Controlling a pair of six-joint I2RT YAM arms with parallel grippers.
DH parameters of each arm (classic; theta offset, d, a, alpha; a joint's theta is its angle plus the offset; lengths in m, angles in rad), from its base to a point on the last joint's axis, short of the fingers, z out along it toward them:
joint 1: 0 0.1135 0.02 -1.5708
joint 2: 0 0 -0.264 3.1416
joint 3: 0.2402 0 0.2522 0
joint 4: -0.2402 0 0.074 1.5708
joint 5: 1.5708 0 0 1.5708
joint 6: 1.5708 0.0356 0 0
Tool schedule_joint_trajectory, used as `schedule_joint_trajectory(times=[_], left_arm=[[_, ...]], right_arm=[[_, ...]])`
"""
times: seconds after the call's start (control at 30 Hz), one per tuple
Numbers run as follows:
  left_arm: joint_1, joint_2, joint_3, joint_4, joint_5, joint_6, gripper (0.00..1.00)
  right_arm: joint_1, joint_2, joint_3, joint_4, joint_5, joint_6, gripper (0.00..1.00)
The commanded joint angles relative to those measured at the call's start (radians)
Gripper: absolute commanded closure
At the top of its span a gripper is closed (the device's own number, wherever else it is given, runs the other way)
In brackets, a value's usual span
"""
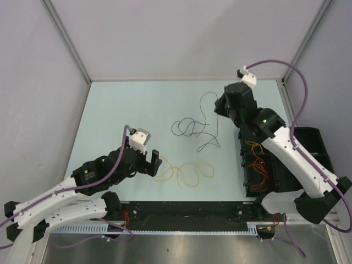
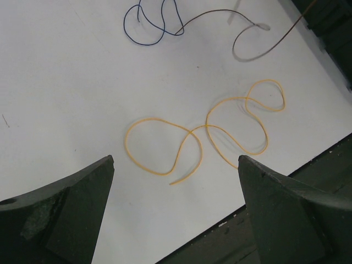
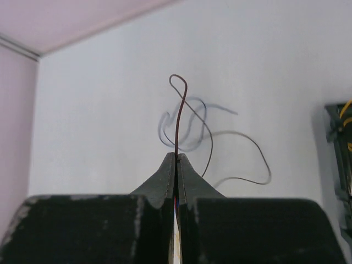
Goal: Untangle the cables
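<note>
Right gripper pinched the brown cable, whose length trailed leftward into the blue cable; left gripper gaped, farther off.

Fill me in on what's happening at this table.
Two robot arms are untangling thin cables. The right gripper is shut on a brown cable and holds it up off the table; its trailing end runs down to the dark blue cable. The left gripper hangs open above the yellow cable, which lies looped by itself.

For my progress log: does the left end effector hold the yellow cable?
No, the left end effector stands open, and the yellow cable lies loose on the table.
</note>
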Motion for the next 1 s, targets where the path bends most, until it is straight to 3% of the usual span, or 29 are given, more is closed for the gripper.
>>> schedule_joint_trajectory(times=[0.0, 0.23, 0.43, 0.57, 0.67, 0.77, 0.8, 0.83, 0.9, 0.97], left_arm=[[0.005, -0.001, -0.005, 0.021, 0.009, 0.016, 0.0], [0.005, 0.019, -0.001, 0.016, -0.001, 0.016, 0.0], [0.005, 0.021, -0.001, 0.016, -0.001, 0.016, 0.0], [0.005, 0.024, -0.003, 0.014, -0.001, 0.016, 0.0], [0.005, 0.028, -0.003, 0.014, -0.001, 0.016, 0.0], [0.005, 0.037, -0.003, 0.014, -0.001, 0.016, 0.0], [0.005, 0.042, -0.003, 0.014, -0.001, 0.016, 0.0], [0.005, 0.045, -0.003, 0.016, -0.001, 0.016, 0.0], [0.005, 0.051, -0.001, 0.014, -0.001, 0.016, 0.0], [0.005, 0.061, -0.001, 0.013, -0.001, 0.016, 0.0]], right_arm=[[-0.011, 0.073, 0.266, -0.068, 0.077, -0.119, 1.0], [-0.019, 0.21, 0.651, -0.128, 0.191, -0.243, 1.0], [-0.097, 0.322, 0.927, -0.169, 0.252, -0.338, 1.0], [-0.111, 0.357, 1.082, -0.119, 0.39, -0.453, 1.0], [-0.076, 0.321, 1.046, 0.068, 0.575, -0.652, 1.0], [-0.024, 0.267, 0.954, 0.404, 0.729, -0.884, 1.0], [-0.01, 0.256, 0.907, 0.641, 0.755, -1.098, 1.0], [0.009, 0.255, 0.899, 0.773, 0.775, -1.201, 1.0], [0.036, 0.281, 0.972, 0.989, 0.792, -1.434, 1.0], [0.032, 0.34, 1.062, 1.007, 0.789, -1.499, 1.0]])
